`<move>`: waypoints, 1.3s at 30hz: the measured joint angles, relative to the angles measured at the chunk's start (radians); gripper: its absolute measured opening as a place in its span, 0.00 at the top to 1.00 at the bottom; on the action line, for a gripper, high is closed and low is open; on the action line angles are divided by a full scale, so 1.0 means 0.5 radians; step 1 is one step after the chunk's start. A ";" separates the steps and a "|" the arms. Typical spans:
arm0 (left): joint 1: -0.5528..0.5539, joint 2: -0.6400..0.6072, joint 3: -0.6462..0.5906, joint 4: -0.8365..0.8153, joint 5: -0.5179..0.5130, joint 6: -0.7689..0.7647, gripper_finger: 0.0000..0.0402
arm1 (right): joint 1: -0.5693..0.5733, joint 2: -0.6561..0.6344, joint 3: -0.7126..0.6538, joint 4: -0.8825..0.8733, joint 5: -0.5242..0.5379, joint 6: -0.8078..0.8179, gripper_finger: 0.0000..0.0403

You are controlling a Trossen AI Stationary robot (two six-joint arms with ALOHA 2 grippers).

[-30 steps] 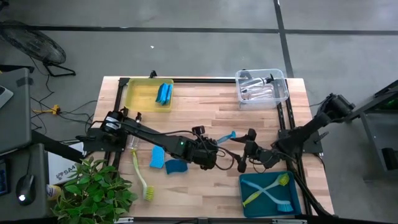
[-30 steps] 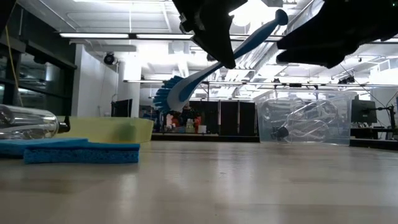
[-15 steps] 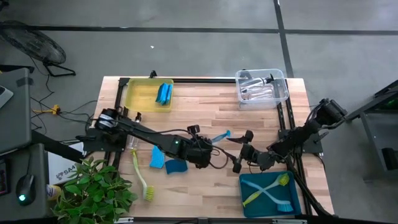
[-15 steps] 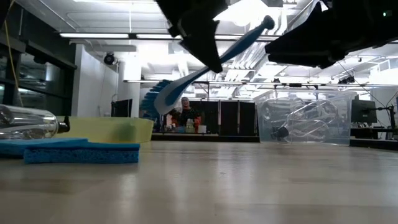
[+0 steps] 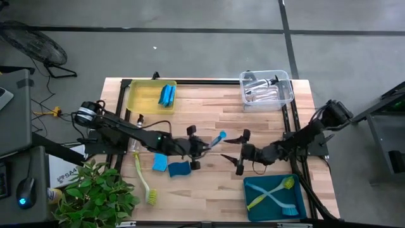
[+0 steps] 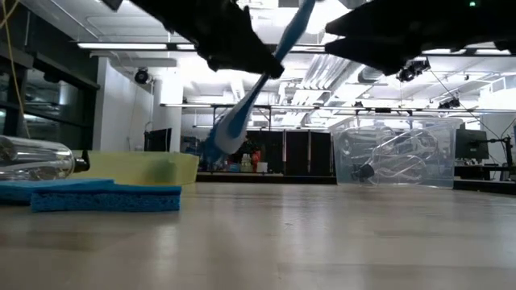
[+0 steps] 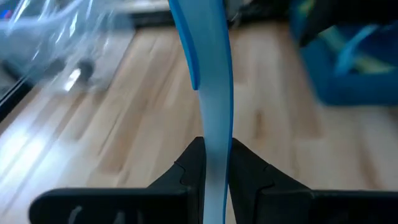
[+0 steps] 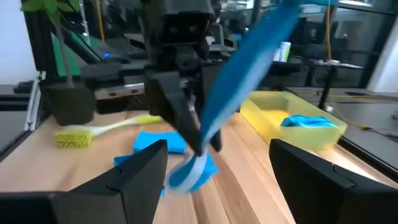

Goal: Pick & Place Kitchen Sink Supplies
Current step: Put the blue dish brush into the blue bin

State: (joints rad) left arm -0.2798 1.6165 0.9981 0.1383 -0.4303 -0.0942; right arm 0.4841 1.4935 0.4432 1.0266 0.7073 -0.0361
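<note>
The blue dish brush [image 5: 214, 140] hangs above mid-table, clamped in the left gripper [image 5: 197, 147], whose fingers pinch the handle; handle end points toward the right gripper [image 5: 242, 152], head tilts down toward the wood w/o touching it. Right gripper sits just past the handle tip, fingers spread apart, nothing between them, facing the left gripper across a small gap.

Just beside the left gripper, on its outer side, two blue sponges [image 5: 171, 164] lie flat on the table, edges touching. Further out that way: a yellow-green brush [image 5: 143, 177] lying flat and a clear bottle [image 6: 36, 156] on its side. Beyond the left gripper, far edge: yellow bin [image 5: 150, 96] w/ blue sponges [image 5: 167, 94] inside. Beyond the right gripper, far edge: clear bin [image 5: 266, 89] holding clear bottles w/ black tops. Near side of the right gripper: teal bin [image 5: 274, 197] w/ two brushes crossed, one yellow-green, one blue.

Table [image 5: 215, 117] is pale wood planks w/ a black frame along the edges. Leafy plant [image 5: 95, 196] at the near corner by the left arm's base. Floor around is grey concrete; a fan [image 5: 31, 41] stands off to the side. The low view shows a big hall w/ strip lights.
</note>
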 joint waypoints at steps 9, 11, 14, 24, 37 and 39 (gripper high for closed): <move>0.082 -0.012 -0.276 0.717 0.441 0.091 0.91 | -0.230 0.000 -0.002 0.238 -0.513 0.054 0.32; 0.092 -0.011 -0.293 0.747 0.468 0.124 0.91 | -0.254 0.000 -0.002 0.317 -0.628 0.052 0.32; 0.100 -0.010 -0.291 0.788 0.555 0.131 0.91 | -0.275 -0.001 -0.001 0.432 -0.725 0.038 0.32; 0.129 0.116 -0.288 1.034 0.688 0.147 0.91 | -0.347 -0.001 0.001 0.546 -0.946 0.125 0.32; 0.184 0.140 -0.288 1.138 0.818 0.128 0.91 | -0.394 -0.001 0.001 0.561 -1.049 0.160 0.32; 0.183 0.140 -0.288 1.137 0.828 0.128 0.91 | -0.394 -0.001 0.001 0.561 -1.049 0.160 0.32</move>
State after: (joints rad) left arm -0.1884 1.6867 0.8543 0.7071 -0.0162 -0.0303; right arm 0.2871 1.4929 0.4438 1.3071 0.1829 0.0441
